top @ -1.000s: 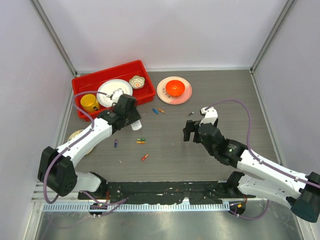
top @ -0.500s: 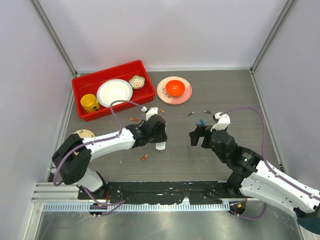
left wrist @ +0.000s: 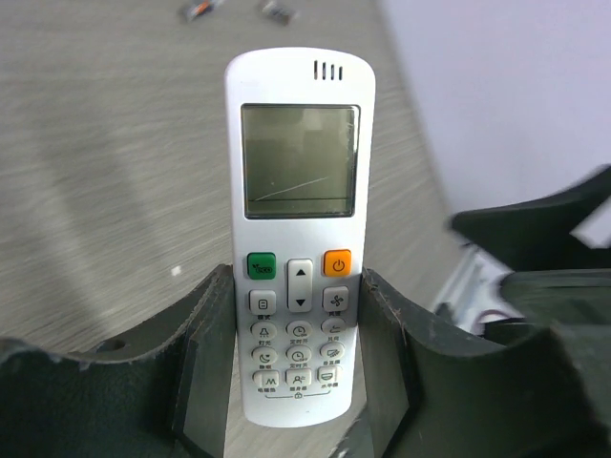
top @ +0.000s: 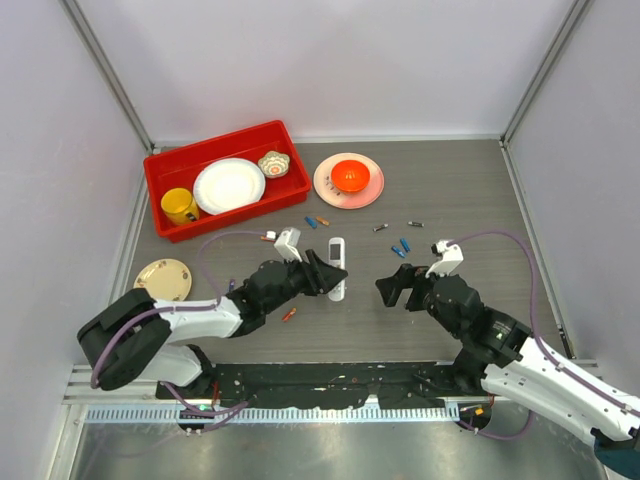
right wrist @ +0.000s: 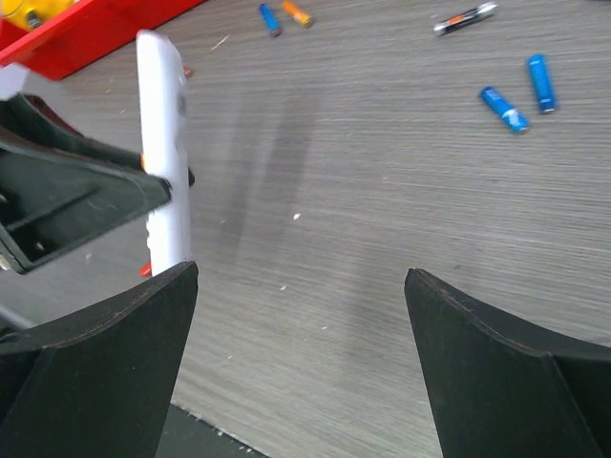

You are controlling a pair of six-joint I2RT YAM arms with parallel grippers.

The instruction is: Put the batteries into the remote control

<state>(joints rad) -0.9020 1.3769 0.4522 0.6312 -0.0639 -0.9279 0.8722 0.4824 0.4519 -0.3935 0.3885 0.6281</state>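
Clamping remote control (left wrist: 299,191), left claw (left wrist: 298,296) farther right

This looks like a robotics lab's test cell. Plain pale panels (top: 330,60) held by aluminium struts (top: 109,72) box in the grey wood-grain table (top: 460,190) on three sides. A black mounting rail (top: 330,378) runs along the table's near edge, and a red bin (top: 215,143) of crockery props sits at its far left corner.

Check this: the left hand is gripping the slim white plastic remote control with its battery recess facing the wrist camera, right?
Not quite. The left hand does grip the slim white plastic remote control, but the left wrist view shows its screen-and-button front facing the camera.
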